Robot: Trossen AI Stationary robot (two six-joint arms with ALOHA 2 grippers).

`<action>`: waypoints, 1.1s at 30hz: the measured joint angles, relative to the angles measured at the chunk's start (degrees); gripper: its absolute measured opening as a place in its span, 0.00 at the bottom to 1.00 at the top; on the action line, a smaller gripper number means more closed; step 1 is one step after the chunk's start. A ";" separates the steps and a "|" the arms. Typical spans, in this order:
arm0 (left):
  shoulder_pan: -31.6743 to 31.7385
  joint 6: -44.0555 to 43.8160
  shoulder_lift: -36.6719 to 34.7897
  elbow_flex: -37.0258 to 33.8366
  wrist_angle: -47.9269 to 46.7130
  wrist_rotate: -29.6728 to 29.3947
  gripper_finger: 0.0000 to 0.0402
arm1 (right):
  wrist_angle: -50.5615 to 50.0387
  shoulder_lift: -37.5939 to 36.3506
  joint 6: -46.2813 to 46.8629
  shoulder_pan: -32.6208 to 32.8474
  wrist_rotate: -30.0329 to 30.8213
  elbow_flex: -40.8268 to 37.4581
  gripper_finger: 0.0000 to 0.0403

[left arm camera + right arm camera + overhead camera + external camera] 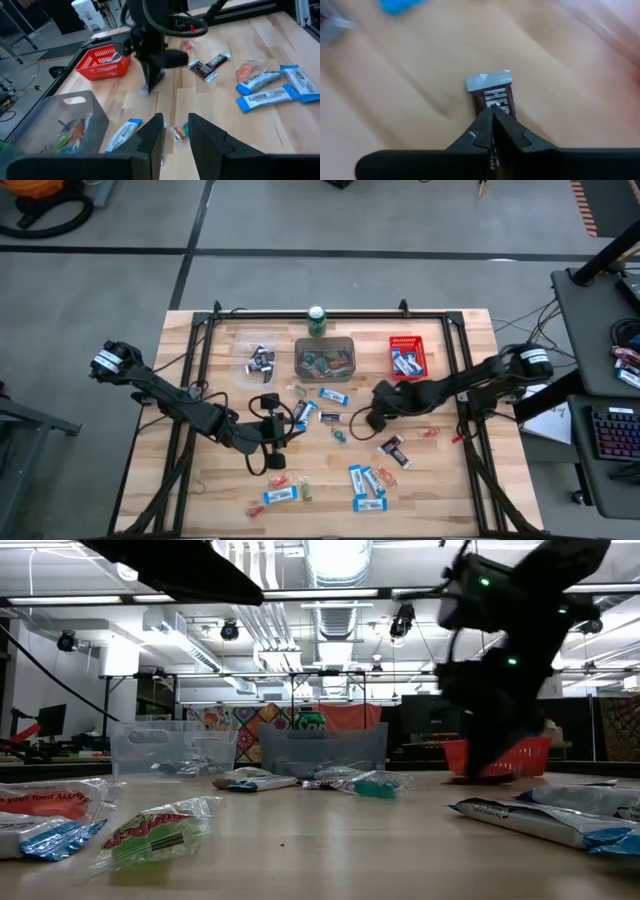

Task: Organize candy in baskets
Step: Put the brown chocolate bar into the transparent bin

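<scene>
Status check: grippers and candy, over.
Right gripper shut on a dark bar mid-table. Left gripper part open, empty, high over the table. Much candy loose; three baskets at the far side. Nothing in the way.

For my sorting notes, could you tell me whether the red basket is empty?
Not empty: the red basket holds blue-and-white bars.

candy lies scattered before three baskets.
</scene>
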 joint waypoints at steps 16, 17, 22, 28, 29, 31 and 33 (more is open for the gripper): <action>6.92 2.53 9.67 1.26 15.07 5.95 0.07 | -7.68 -0.17 -13.21 1.43 -5.92 11.92 0.02; 7.82 2.81 11.27 2.20 15.58 7.06 0.05 | -8.34 -0.76 -13.13 1.54 -6.33 11.90 0.02; 11.66 3.42 19.15 6.85 15.99 8.55 0.01 | -10.94 -3.47 -10.29 2.44 -6.29 9.33 0.02; 12.60 3.93 26.68 10.88 15.66 8.23 0.00 | -6.15 -3.67 -5.39 2.91 0.77 3.29 0.02; 12.60 4.00 27.51 11.63 16.09 8.19 0.00 | -4.57 -3.43 -5.20 2.91 2.40 2.35 0.02; 12.60 4.08 28.03 11.90 15.73 8.16 0.00 | -0.89 -2.46 -6.06 2.90 5.74 0.43 0.02; 12.55 4.08 28.13 12.05 15.99 8.16 0.00 | 5.29 -1.58 -8.38 2.72 7.96 -0.74 0.02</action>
